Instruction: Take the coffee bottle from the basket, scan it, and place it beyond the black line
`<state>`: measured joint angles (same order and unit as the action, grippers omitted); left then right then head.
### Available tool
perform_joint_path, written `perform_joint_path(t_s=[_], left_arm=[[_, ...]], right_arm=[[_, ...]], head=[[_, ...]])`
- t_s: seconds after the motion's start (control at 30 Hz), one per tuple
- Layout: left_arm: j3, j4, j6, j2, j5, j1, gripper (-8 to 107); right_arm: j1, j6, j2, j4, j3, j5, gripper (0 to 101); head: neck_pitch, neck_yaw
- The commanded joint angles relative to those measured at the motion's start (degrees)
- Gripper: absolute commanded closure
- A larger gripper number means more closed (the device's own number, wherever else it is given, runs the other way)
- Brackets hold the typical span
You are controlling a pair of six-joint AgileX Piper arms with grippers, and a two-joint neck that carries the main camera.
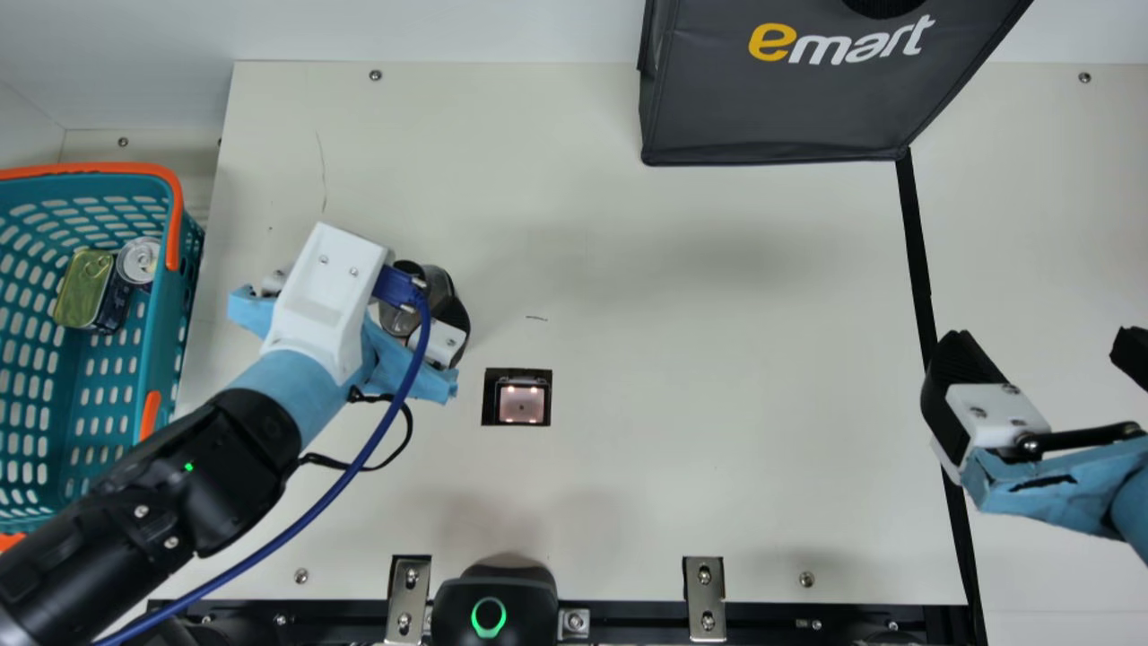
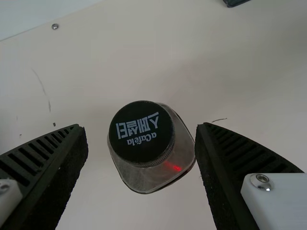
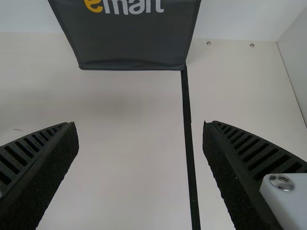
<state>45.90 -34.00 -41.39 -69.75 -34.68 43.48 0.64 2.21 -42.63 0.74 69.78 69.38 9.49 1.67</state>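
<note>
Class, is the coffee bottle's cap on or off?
On: the left wrist view shows the black cap covering the bottle's top.

The left gripper (image 1: pixel 327 292) hides part of the bottle (image 2: pixel 142 132) from us in the main view — how much, we cannot tell. There we also find the basket (image 1: pixel 169 332) cut off at left, the bag (image 1: pixel 771 103) at top and the right gripper (image 1: pixel 1045 348) at right — that gripper covering a stretch of black line (image 1: pixel 917 251).

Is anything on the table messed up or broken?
The tabletop has a thin, curved scratch-like line near the basket and a short dark mark near the scanner; they interrupt its plain surface. I see nothing spilled.
</note>
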Motion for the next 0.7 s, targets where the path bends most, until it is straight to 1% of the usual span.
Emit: perform_joint_path(t_s=[0.0, 0.4, 0.67], left_arm=[[-0.2, -0.6, -0.8, -0.2, 0.2, 0.0, 9], [-0.8, -3.0, -4.3, -1.4, 1.3, -0.6, 9], [-1.4, -2.4, -4.8, -1.6, 2.5, -1.0, 62]], right_arm=[[0.0, 0.0, 0.0, 0.0, 0.0, 0.0, 10], [0.0, 0.0, 0.0, 0.0, 0.0, 0.0, 10], [0.0, 0.0, 0.0, 0.0, 0.0, 0.0, 10]], head=[[-1.6, -0.1], [-1.6, -0.1], [-1.6, -0.1]])
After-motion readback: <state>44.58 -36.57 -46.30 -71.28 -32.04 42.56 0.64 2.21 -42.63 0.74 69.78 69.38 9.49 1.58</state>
